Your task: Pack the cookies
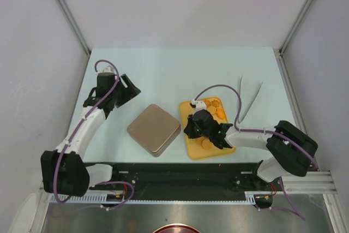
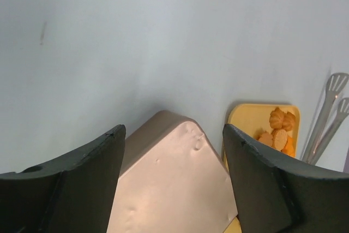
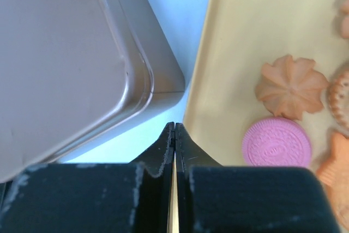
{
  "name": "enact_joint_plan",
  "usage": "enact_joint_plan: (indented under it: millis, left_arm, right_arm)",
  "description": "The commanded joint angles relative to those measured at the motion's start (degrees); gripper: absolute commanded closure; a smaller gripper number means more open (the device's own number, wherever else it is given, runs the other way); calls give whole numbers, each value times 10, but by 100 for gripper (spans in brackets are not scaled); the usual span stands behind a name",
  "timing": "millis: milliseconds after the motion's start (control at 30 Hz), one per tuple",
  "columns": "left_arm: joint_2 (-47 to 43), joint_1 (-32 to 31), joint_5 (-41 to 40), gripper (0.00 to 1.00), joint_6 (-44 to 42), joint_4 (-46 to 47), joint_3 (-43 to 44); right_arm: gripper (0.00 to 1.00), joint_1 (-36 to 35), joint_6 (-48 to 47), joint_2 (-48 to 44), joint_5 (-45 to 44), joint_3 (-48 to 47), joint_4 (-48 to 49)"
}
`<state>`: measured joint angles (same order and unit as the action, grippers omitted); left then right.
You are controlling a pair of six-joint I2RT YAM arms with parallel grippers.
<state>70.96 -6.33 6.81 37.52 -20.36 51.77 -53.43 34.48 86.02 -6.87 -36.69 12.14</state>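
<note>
The tabletop (image 1: pixel 163 75) carries a brown tin (image 1: pixel 154 129) near the middle of its near edge, lid on. Just to the tin's right is a yellow tray (image 1: pixel 195 150). The cookies (image 1: pixel 214 110) lie on that tray, none of them in the tin, so packing looks not yet begun.

The left pincer (image 2: pixel 173 129) hangs above the tin's left side with its jaws wide apart and nothing between them. It looks set up to take off the lid. For that it would have to come down and straddle a lid edge squarely.

The right pincer (image 3: pixel 173 126) is closed tight at the tray's left rim. Whether it pinches that rim I cannot tell.

Only the left wrist view shows the dents in the lid and the slotted heads of the tongs (image 2: pixel 338 83) beyond the tray. Only the right wrist view shows a flower-edged cookie (image 3: pixel 290 87) and a pink cookie (image 3: pixel 276 141), which the arm hides from above.
</note>
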Motion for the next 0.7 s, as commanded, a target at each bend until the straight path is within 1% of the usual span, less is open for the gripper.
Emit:
enact_joint_plan:
  millis: [0, 33, 67, 100, 167, 200, 233, 267, 300, 333, 367, 433, 467, 567, 667]
  left_arm:
    - [-61, 6, -98, 25, 14, -71, -8]
    - [-85, 6, -108, 25, 19, -80, -19]
    - [-100, 6, -123, 25, 32, -81, -45]
    - [-113, 6, -126, 25, 38, -79, -58]
    - [-142, 6, -131, 26, 59, -78, -91]
    - [-149, 7, -131, 26, 66, -77, -100]
    - [-155, 6, -132, 26, 72, -77, -117]
    - [-165, 7, -121, 25, 83, -75, -126]
    - [-168, 6, -114, 24, 85, -62, -135]
    - [-173, 6, -109, 23, 89, -52, -157]
    - [-179, 6, -93, 21, 98, -45, -168]
    - [-184, 7, -74, 18, 96, -7, -191]
    - [-183, 7, -73, 15, 88, 8, -192]
    - [-168, 7, -55, 9, 64, 24, -172]
    - [-130, 7, -23, 5, 38, 34, -136]
  right_arm:
    - [100, -5, -9, -65, -57, -19, -59]
    - [96, -5, -8, -77, -61, -19, -68]
    - [89, -4, -11, -88, -65, -20, -76]
    - [69, 2, -13, -111, -63, -22, -87]
    - [51, 10, -16, -128, -46, -28, -96]
    - [39, 19, -17, -138, -36, -36, -100]
    - [34, 24, -16, -138, -21, -39, -100]
    - [29, 29, -15, -139, 14, -42, -97]
    - [21, 32, -13, -136, 29, -45, -88]
    - [18, 32, -6, -133, 53, -45, -81]
    - [13, 32, -2, -131, 63, -44, -64]
    - [9, 32, 16, -118, 97, -44, -49]
    - [7, 31, 24, -111, 103, -44, -33]
    - [6, 26, 48, -93, 120, -44, -10]
    - [6, 20, 63, -75, 125, -46, 10]
